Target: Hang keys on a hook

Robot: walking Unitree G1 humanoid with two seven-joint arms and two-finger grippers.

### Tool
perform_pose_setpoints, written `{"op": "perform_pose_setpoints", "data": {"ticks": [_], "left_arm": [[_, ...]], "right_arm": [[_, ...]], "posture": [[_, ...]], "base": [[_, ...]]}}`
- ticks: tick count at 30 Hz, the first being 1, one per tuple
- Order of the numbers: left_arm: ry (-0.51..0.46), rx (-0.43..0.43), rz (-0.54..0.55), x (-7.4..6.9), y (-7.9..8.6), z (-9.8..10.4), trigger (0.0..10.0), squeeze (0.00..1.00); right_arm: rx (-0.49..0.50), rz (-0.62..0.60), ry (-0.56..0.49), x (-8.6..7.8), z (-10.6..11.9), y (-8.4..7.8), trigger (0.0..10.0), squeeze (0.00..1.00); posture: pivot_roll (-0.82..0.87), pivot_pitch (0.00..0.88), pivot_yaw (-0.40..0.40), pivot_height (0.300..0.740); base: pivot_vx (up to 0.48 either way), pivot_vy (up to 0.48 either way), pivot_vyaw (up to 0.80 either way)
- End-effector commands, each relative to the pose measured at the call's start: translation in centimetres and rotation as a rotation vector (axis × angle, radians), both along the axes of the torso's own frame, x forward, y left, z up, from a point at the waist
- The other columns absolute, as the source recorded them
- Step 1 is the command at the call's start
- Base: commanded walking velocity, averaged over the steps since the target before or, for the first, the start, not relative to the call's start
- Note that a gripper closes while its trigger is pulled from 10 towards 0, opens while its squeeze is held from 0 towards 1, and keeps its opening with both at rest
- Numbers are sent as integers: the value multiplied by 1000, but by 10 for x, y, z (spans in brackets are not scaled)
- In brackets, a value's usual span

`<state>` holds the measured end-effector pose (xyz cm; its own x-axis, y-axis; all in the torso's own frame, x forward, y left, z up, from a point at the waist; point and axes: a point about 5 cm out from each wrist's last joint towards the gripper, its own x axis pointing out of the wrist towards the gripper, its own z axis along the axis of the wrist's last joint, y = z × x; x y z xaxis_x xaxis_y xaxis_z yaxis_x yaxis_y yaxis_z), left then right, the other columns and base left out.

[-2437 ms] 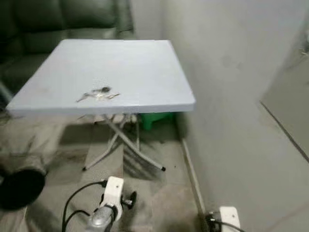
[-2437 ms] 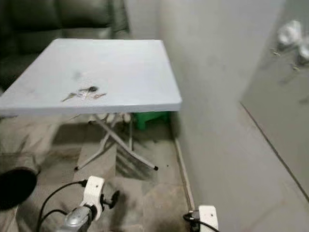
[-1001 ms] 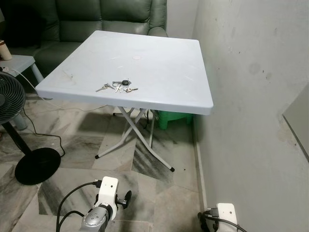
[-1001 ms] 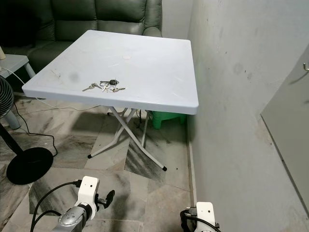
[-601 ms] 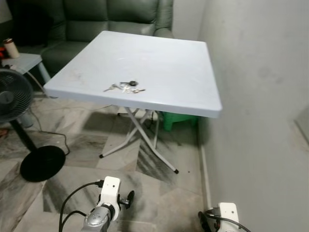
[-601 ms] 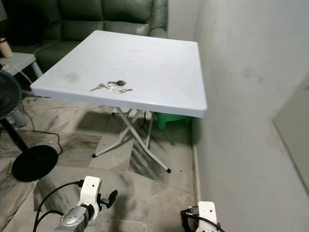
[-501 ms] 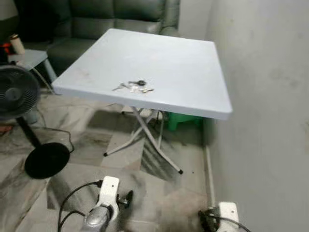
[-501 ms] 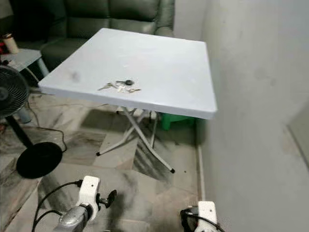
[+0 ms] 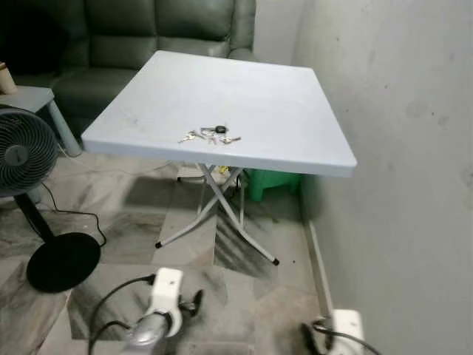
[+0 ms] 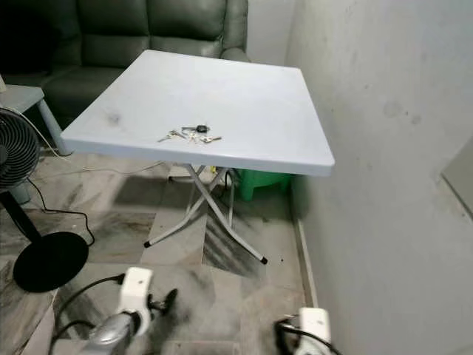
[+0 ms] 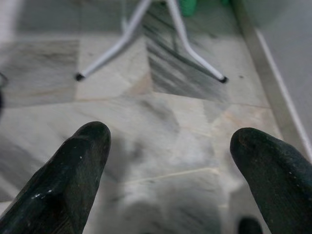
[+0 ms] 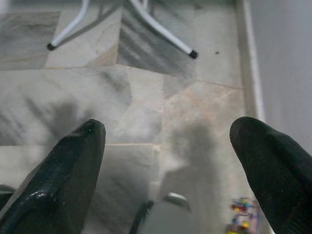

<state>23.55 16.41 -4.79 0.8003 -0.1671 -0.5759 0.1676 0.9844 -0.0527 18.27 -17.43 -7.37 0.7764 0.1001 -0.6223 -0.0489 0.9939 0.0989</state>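
Observation:
A bunch of keys with a black fob lies near the front edge of a pale blue folding table. Both arms hang low in front of me, well short of the table. In its wrist view my left gripper is open over the marble floor, its fingers far apart with nothing between them. My right gripper is open too, above the floor close to the wall's skirting. The white wrist housings show at the bottom of the head views, left and right.
A white wall runs along my right side. A standing fan with a round black base and a cable is at the left. A green sofa stands behind the table, and a green stool under it.
The view has swung and steadied as I moved; the table and keys now sit a little more central. The keys have not moved on the table. Both grippers stay low.

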Motion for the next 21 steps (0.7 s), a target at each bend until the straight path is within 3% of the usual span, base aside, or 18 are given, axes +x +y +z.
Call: {"op": "perform_pose_setpoints", "data": {"ticks": [1,21], "left_arm": [[-8,-22,-28,4,-13,2,10000,0],[-15,-30,-24,7,-14,4,10000,0]], "right_arm": [[-24,-22,0,-1,1,-13,10000,0],[-26,-21,2,-2,1,-13,10000,0]], "posture": [[43,0,-54,692],[45,0,-55,692]], "base": [[0,472,0],[0,450,0]]}}
